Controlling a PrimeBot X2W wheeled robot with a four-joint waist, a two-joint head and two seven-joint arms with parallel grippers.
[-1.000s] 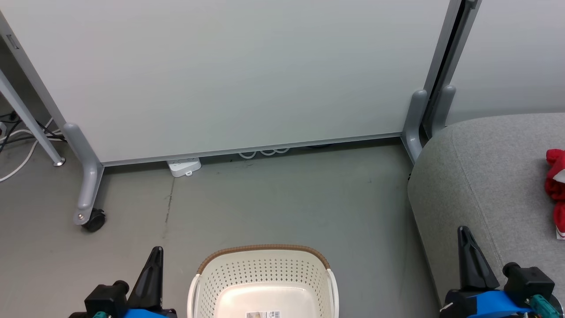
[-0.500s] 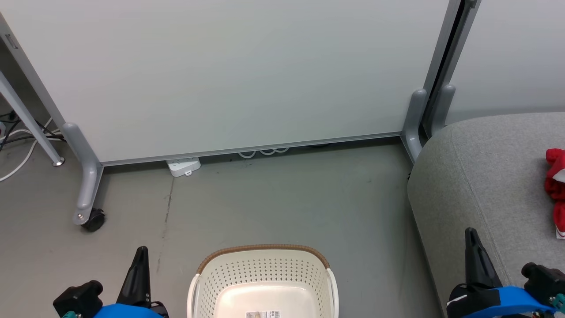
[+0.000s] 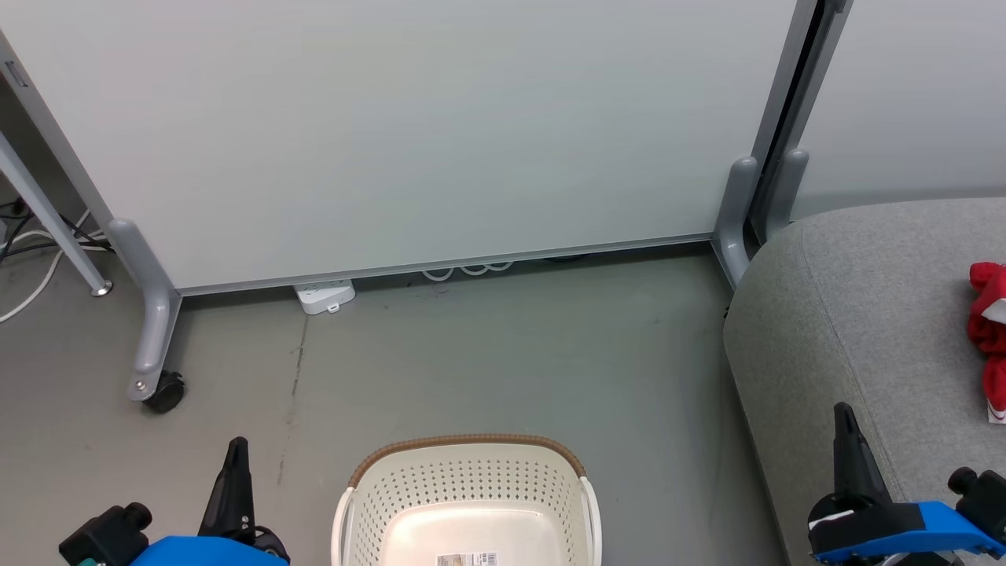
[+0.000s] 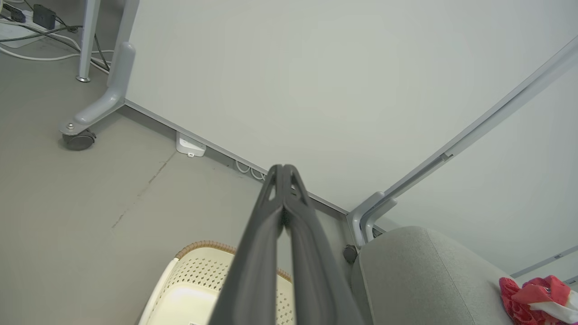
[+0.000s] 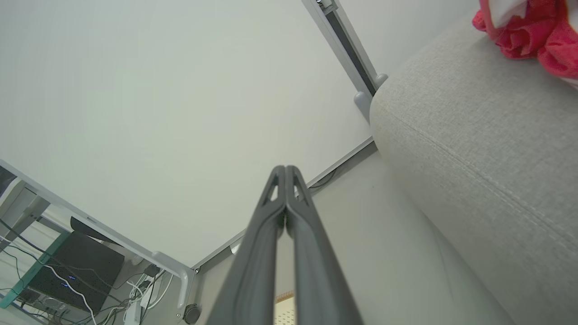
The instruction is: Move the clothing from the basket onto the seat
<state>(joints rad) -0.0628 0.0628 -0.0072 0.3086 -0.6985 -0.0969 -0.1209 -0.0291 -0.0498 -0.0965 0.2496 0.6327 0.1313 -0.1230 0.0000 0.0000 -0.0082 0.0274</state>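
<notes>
Now | clothing lies on seat, basket empty | left gripper and right gripper retreat outward, fingers pressed together, holding nothing | task looks complete.

Label present, nothing legible
A small white barcode label lies on the inner floor of the cream-white perforated plastic laundry basket with a brown woven-look rim, at the near edge of the scene; its bars and print are too small to read.

High head, low wrists, shared basket
</notes>
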